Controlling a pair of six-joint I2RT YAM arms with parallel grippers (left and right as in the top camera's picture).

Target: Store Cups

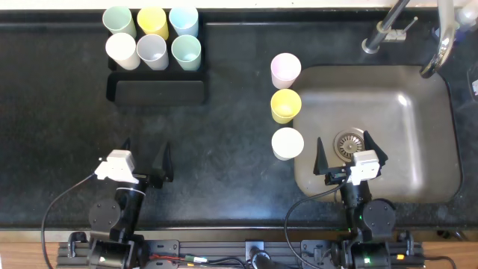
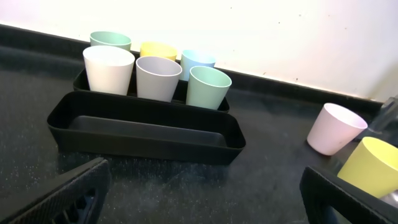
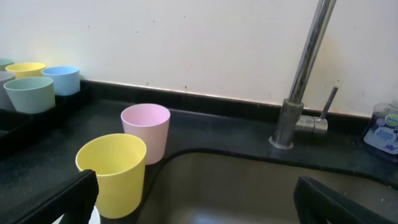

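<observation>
Three plastic tumblers, pale pink point(image 1: 285, 69), yellow point(image 1: 285, 104) and white point(image 1: 287, 143), line the black table point(image 1: 60, 112) just beside the steel sink's point(image 1: 403, 112) left rim. The black plastic tray point(image 1: 157, 91) sits well left of the sink with its front trough bare. Left claw point(image 1: 146, 146) and right claw point(image 1: 343, 138) both stand apart and hold nothing. The white tumbler, nearest the right claw, seems the sensible first pick. Pinching one wall from above should avoid nudging the yellow one.
</observation>
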